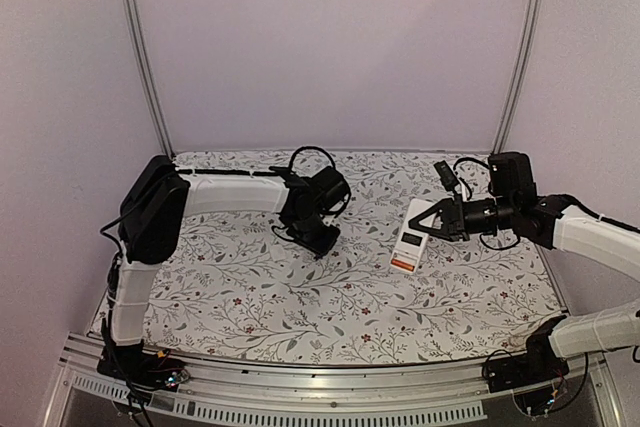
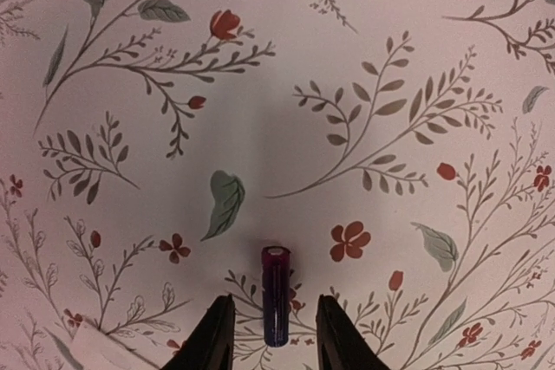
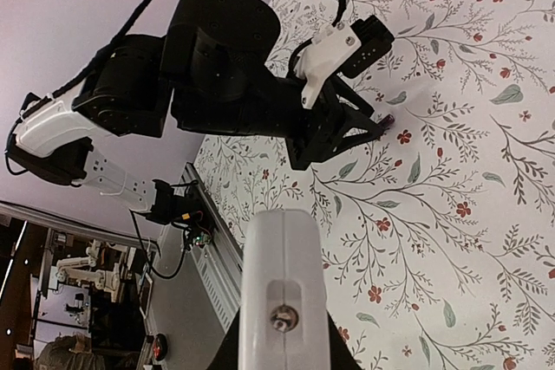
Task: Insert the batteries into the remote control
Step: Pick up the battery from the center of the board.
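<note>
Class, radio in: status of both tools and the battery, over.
Left tool open, straddling battery, not touching. Right tool shut on remote. Nothing blocking battery.

Top view: high behind the arm bases, looking down over the whole desk (image 1: 300, 297). Left wrist view: straight down, close to the desk. Right wrist view: past the remote control (image 3: 282, 275) toward the left arm (image 3: 217, 84), which the top view shares.

Soft, even pinkish light, faint shadows
</note>
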Robot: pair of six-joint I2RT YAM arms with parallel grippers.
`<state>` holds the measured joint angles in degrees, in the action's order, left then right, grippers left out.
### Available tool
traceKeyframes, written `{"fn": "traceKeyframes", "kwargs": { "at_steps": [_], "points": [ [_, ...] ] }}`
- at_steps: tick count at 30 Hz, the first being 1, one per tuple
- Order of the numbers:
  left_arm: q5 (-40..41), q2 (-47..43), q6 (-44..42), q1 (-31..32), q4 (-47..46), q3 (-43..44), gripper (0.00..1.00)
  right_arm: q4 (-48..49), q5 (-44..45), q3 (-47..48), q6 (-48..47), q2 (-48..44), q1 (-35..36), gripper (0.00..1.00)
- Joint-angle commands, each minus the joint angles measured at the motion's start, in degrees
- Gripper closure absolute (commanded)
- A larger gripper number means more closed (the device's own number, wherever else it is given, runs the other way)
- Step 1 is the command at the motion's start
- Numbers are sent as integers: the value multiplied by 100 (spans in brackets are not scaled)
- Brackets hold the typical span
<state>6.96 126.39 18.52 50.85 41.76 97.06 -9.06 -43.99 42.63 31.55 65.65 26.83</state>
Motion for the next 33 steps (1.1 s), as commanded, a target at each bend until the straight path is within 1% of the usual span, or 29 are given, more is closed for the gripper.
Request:
{"fn": "traceKeyframes", "kwargs": {
  "at_steps": [1, 6, 9, 12, 15, 16, 20, 21, 24, 27, 28, 30, 32, 33],
  "points": [
    [120, 225, -85, 82, 311, 226, 69, 8, -105, -53, -102, -43, -63, 100],
    [233, 453, -132, 151, 516, 427, 71, 9, -134, -62, -120, -52, -78, 100],
    [273, 564, -131, 194, 610, 508, 75, 7, -135, -70, -130, -64, -85, 100],
    [296, 618, -145, 238, 651, 525, 82, -2, -130, -86, -124, -99, -84, 100],
    [318, 650, -137, 258, 678, 531, 84, -6, -127, -110, -138, -130, -92, 100],
    [327, 670, -130, 259, 719, 548, 86, -2, -129, -114, -140, -138, -91, 100],
    [383, 615, 60, 254, 854, 554, 99, -5, -126, -119, -157, -174, -91, 100],
    [412, 542, 155, 252, 850, 521, 100, -1, -130, -115, -158, -175, -93, 100],
    [593, 81, 656, 250, 588, 242, 100, 1, -149, -128, -167, -173, -91, 100],
    [762, -640, 1559, 265, 164, -258, 100, -6, -130, -154, -176, -239, -91, 100],
    [829, -881, 1912, 281, 65, -422, 100, -8, -129, -158, -180, -264, -95, 100],
    [1033, -1310, 2912, 338, -12, -758, 100, -2, -133, -166, -186, -297, -90, 100],
    [1242, -1570, 3971, 432, 15, -1058, 100, -2, -146, -167, -200, -315, -90, 100],
    [1237, -1629, 4334, 466, 36, -1183, 100, -7, -152, -167, -208, -320, -97, 100]
  ]
}}
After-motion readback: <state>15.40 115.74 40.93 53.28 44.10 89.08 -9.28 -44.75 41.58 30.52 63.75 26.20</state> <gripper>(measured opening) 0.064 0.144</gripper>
